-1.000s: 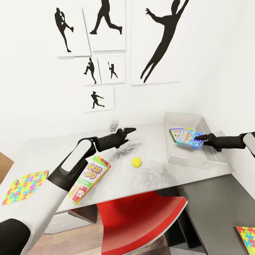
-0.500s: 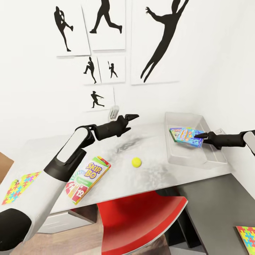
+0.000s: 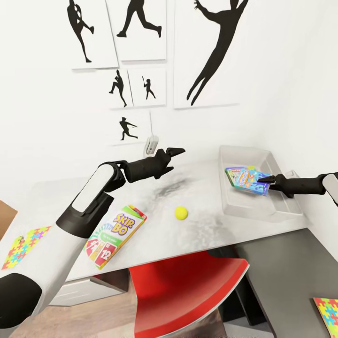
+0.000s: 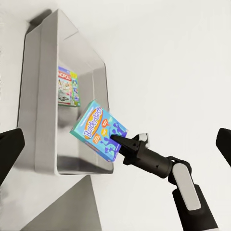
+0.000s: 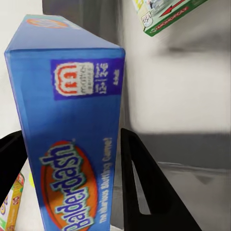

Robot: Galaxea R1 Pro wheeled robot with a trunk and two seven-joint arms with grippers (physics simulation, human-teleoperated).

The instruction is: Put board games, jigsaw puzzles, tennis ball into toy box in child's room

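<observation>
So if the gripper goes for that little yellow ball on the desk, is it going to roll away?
Probably. The tennis ball is round and sits on the smooth table with nothing beside it, so an off-centre touch would likely send it rolling. It looks small and light, so closing squarely across its middle should hold it.

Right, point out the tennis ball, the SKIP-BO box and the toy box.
tennis ball (image 3: 180, 212), head view, centre of the ball.
SKIP-BO box (image 3: 114, 236), head view, middle of the printed top face.
toy box (image 3: 256, 213), head view, near wall facing the robot.
</observation>
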